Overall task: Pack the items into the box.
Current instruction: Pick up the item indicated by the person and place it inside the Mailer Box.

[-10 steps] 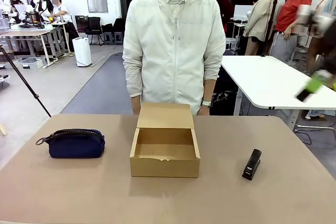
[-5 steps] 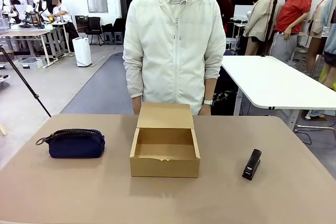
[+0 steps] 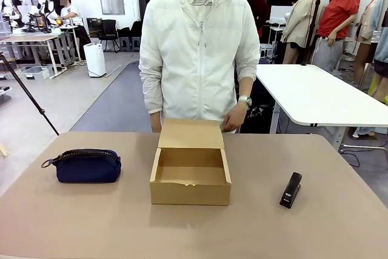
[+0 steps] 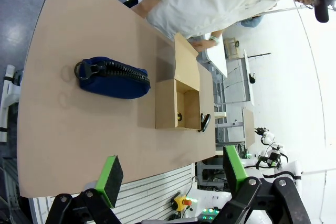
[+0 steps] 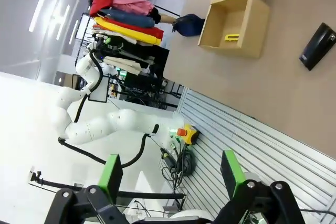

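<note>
Packing already begun: the box is open with a yellow item inside, and both other items lie out on the desk.

The brown box (image 3: 190,177) sits in the middle of the desk (image 3: 339,228) with its lid flap tipped back toward the person, whose hand (image 3: 233,119) is just behind the flap. The blue pouch (image 3: 88,166) lies well to the box's left and the black stapler (image 3: 291,190) well to its right, neither touched. The left claw (image 4: 172,174) is spread wide and empty, held back above the desk's near edge. The right claw (image 5: 171,174) is likewise spread and empty. The step in hand looks like the wait before the next approach. Next, I judge, an arm must reach its nearer item, close across the pouch's soft body or the stapler's narrow sides, and lift it over the box wall.
</note>
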